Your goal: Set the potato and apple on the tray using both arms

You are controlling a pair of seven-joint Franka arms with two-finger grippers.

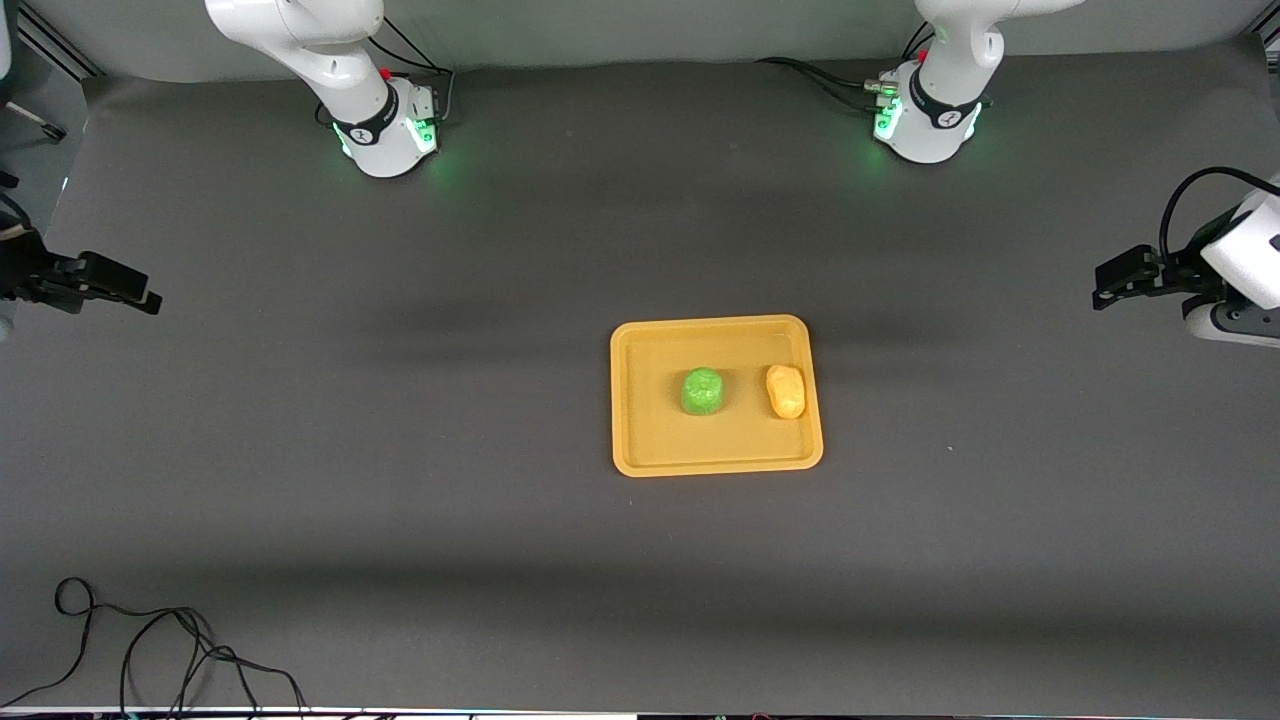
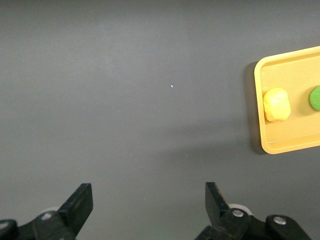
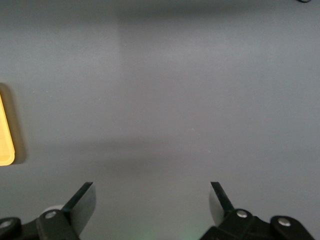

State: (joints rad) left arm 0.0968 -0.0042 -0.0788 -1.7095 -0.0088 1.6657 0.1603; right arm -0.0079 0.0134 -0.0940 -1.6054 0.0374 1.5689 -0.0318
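At the front view's left edge we see the right gripper (image 1: 140, 297) hanging over bare table mat (image 1: 400, 450) toward the right arm's end, well apart from the tray; most of its arm is cut off by the frame. In its wrist view the right gripper (image 3: 152, 200) has its two fingers spread wide with nothing between them, and only a sliver of the tray (image 3: 6, 140) shows at the edge.

A loose black cable (image 1: 150, 650) curls on the mat at the corner nearest the front camera.

Near the middle lies the tray (image 1: 650, 450), flat on the mat. The apple (image 1: 704, 391) sits inside it near the centre, and the potato (image 1: 786, 390) lies beside it, toward the left arm's end, close to the rim. The two do not touch.

Each arm base carries a small dark mark we cannot read.

At the right edge the left gripper (image 1: 1105, 290) hangs over bare mat, its arm partly cut off. Its wrist view shows the left gripper (image 2: 149, 202) gaping wide and empty, with the potato (image 2: 276, 104) whole, the apple (image 2: 315, 97) cropped, and the tray (image 2: 280, 147) partly out of frame.
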